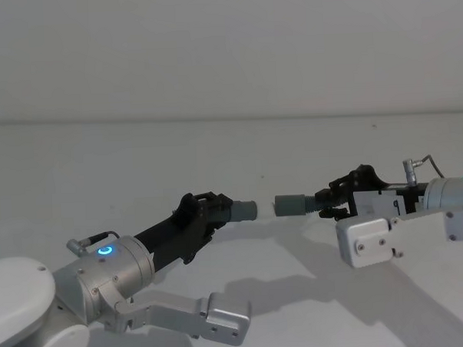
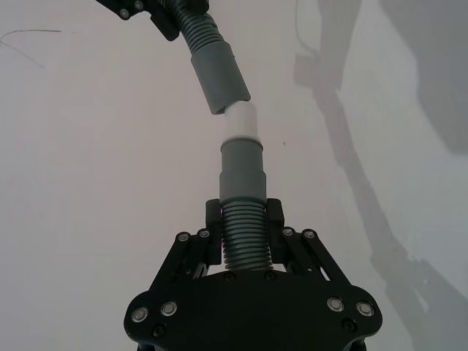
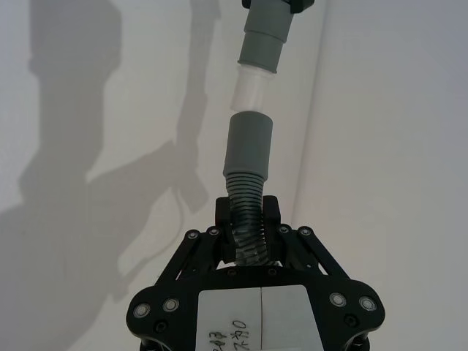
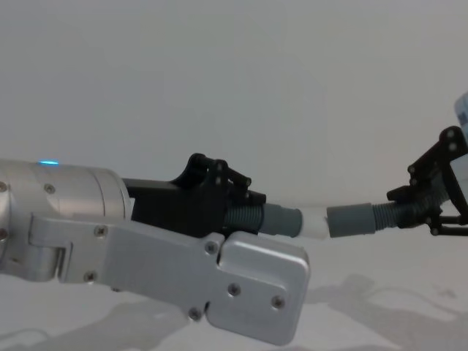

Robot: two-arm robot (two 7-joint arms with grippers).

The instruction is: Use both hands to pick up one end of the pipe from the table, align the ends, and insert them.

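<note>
- Plain white tabletop (image 1: 238,150) stretches beneath both arms, meeting a pale wall behind; soft arm shadows fall across it.
- Left tool (image 1: 211,209) reaches in from about 8 o'clock in the head view, its arm carrying a glowing blue-green ring light (image 1: 106,251).
- Its black fingers (image 2: 212,219) are clenched on the ribbed body of the left hose piece (image 2: 245,238), just behind that piece's smooth grey cuff (image 2: 243,172).
- A short white spigot (image 2: 240,124) sticks out of this cuff's mouth, seen in the left wrist view and the chest view.
- Right tool (image 1: 332,200) comes in from about 3 o'clock in the head view, level with the left one.
- It is likewise clamped on the ribbed part of the right hose piece (image 3: 247,219), with the right cuff (image 3: 248,146) projecting ahead of the fingertips.
- Both pieces are held up off the tabletop, their cuffs pointing at each other near the middle of the head view.
- In the head view a small gap shows between the two ends; in the chest view the white spigot's tip sits right at the mouth of the right cuff (image 4: 351,219).
- Whether the tip has entered the mouth I cannot tell.
- In the left wrist view the right cuff lies slightly tilted against the left cuff's axis, so the ends are not quite in one line.
</note>
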